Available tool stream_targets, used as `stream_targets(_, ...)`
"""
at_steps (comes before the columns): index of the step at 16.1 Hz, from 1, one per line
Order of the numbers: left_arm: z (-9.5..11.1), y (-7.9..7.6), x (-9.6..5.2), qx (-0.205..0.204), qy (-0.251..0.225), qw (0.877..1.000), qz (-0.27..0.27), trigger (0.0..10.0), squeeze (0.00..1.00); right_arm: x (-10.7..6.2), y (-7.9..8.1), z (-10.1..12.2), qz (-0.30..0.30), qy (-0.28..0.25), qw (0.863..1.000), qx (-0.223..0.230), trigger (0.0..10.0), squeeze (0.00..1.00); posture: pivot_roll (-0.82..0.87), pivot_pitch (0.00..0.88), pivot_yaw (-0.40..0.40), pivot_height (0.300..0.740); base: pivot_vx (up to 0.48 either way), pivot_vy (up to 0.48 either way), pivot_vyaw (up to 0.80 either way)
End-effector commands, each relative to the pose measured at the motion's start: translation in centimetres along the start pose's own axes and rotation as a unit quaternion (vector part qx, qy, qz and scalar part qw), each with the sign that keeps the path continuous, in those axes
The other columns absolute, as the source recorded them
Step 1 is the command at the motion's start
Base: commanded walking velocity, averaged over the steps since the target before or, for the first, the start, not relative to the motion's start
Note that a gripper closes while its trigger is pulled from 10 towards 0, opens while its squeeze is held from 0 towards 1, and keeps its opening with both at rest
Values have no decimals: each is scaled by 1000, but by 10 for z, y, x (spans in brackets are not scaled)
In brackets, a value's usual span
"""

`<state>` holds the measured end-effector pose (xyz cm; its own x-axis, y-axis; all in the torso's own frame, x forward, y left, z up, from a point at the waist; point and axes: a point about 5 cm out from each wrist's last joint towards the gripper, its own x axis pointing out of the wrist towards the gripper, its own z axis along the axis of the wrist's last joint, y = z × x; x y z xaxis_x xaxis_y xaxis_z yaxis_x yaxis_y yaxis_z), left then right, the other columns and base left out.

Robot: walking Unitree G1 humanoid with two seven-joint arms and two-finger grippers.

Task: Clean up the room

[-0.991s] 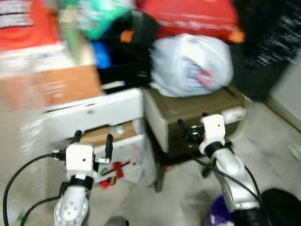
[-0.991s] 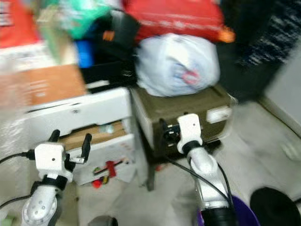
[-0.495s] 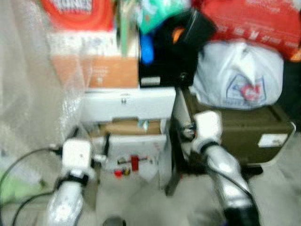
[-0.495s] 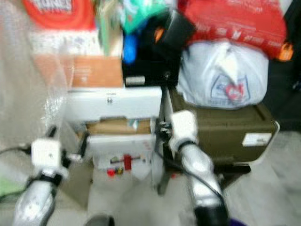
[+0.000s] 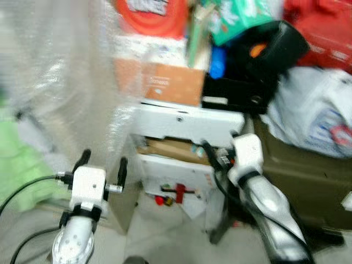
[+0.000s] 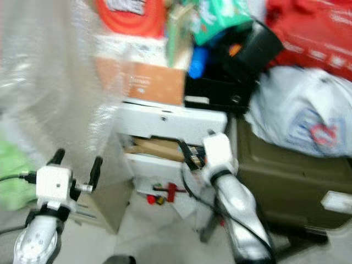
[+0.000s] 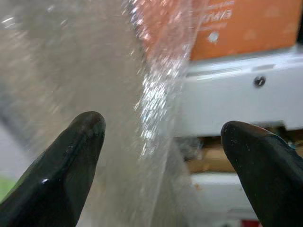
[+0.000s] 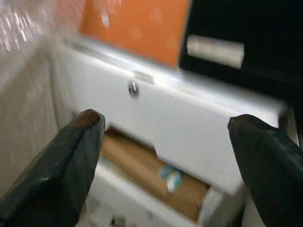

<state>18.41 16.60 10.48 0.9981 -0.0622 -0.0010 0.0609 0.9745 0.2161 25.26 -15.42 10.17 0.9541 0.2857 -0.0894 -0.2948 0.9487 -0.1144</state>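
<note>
- Broadly, we faced a blurred heap of clutter: a wide sheet of bubble wrap (image 5: 71, 88) hung on our left, and a white plastic bag (image 5: 313, 118) sat on a dark olive case (image 5: 308, 181) on our right.
- Between them stood a white drawer unit (image 5: 187, 124), its upper drawer shut and the lower one pulled out, with brown cardboard (image 5: 168, 148) lying inside; the drawer's long axis ran across our view, left to right.
- On top of the unit sat an orange box (image 5: 170, 82), a black bag (image 5: 258, 60) beside it, and red and green packages piled above, too smeared for us to name.
- On the floor below the drawer lay small red bits (image 5: 176, 192) on a white sheet.
- The relation that mattered, as we judged it: the open drawer lay straight ahead of our right gripper (image 5: 220, 151), which was raised just before its front, and so was the nearer arm; our left gripper (image 5: 103, 164) was off to the left, nearer the bubble wrap.
- In the right wrist view our right gripper's fingers (image 8: 71, 156) were spread wide, framing the drawer front, holding and touching nothing.
- Our left gripper's fingers (image 7: 66, 165) were likewise spread wide and empty, pointing at the edge of the bubble wrap.
</note>
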Motion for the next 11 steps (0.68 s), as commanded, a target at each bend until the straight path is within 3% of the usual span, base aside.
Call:
stream_targets(1,1,5,-1,11,-4,1000,10,10000,0,-4,-5,3,-6,1,1000,1,10000,0,-74,0,-37,740,0,0,800)
stream_targets(3,-2,16,2,22,-1,1000,18,10000,0,-16,-12,-7,-21,22,1000,0,10000,0,-75,0,-29,740,0,0,800)
stream_targets(7,-3,9,12,20,-5,1000,-6,10000,0,-12,-12,-6,-72,9,997,23,10000,0,-119,0,40,740,0,0,800)
stream_targets(11,-6,8,16,13,-3,1000,-3,10000,0,-14,-10,-5,-76,10,997,28,10000,0,-139,0,41,740,0,0,800)
